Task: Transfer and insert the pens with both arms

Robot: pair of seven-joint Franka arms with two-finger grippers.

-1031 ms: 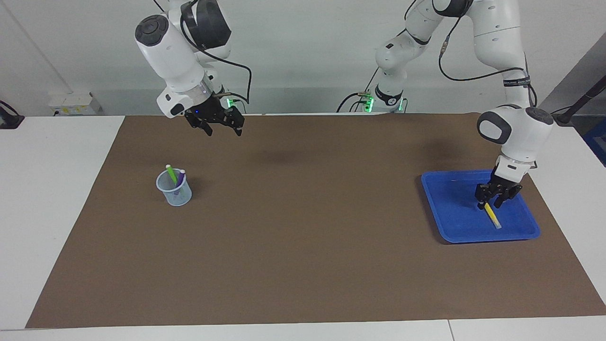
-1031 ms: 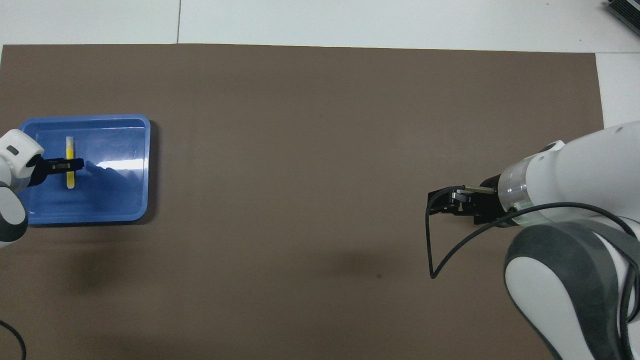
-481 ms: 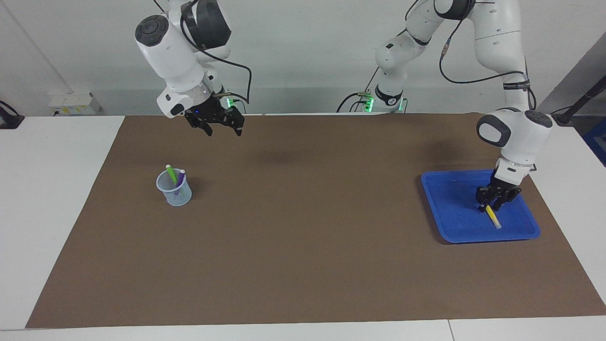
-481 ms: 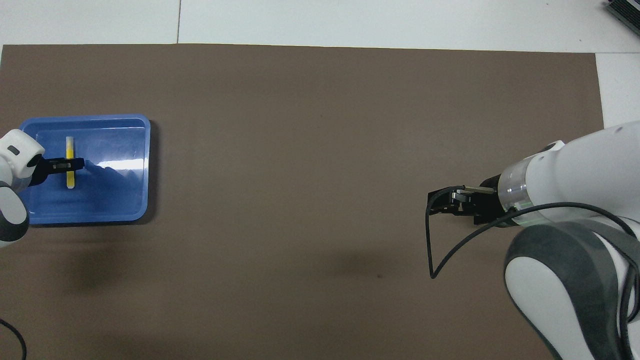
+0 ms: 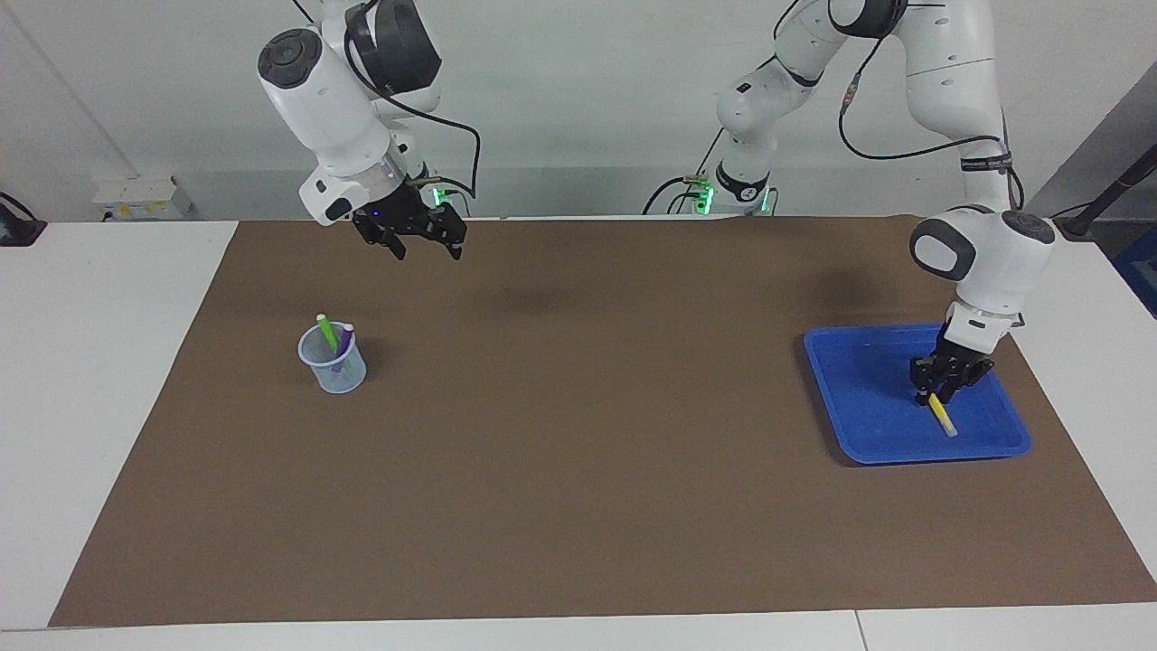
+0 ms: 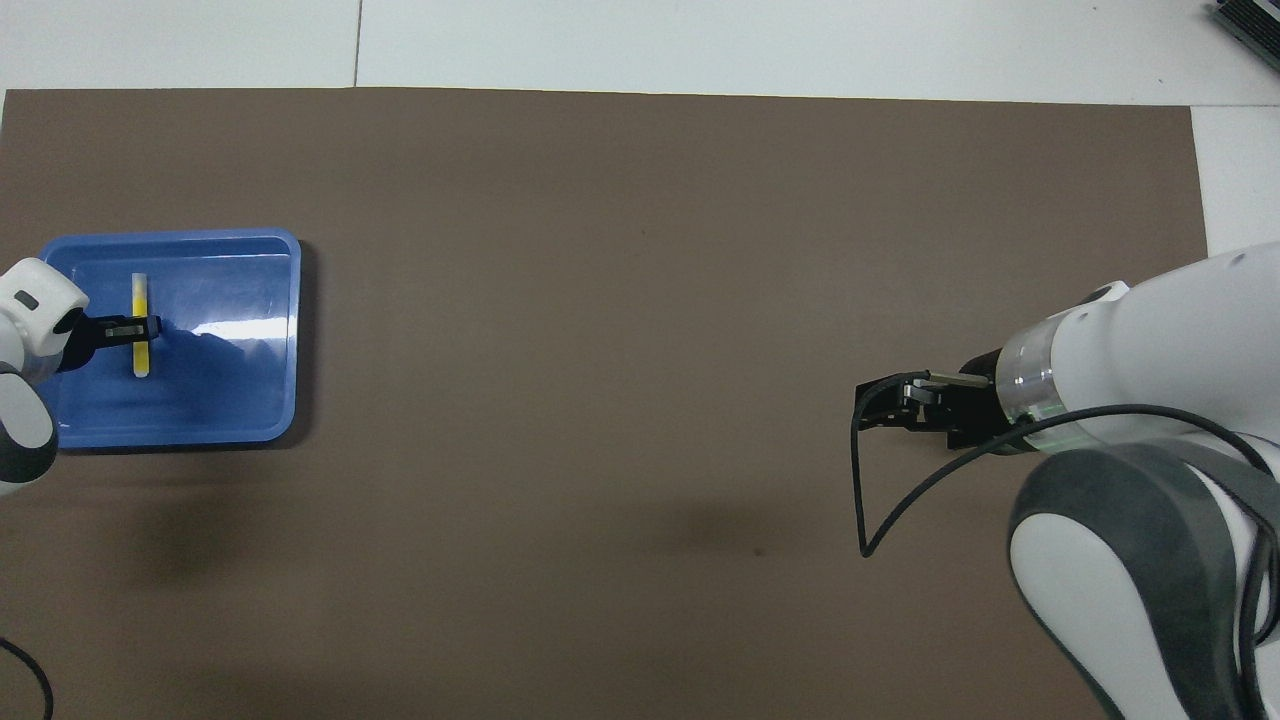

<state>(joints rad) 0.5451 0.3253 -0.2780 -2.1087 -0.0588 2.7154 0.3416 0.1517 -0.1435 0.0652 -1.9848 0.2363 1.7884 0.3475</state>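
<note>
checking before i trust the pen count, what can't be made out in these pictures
- Overhead view: the cup with the green pen and purple pen does not show; the right arm seemingly covers it.
- Both views: the left gripper sits over the middle of the yellow pen in the blue tray; whether it grips is unclear.

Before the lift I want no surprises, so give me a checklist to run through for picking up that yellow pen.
1. Left gripper down at yellow pen in blue tray: ok.
2. Pen firmly gripped: cannot tell.
3. Pen off the tray floor: not ok, it lies flat.
4. Right gripper waiting over the mat, jaws open: ok.
5. Cup upright, holding green pen and purple pen: ok.
</note>
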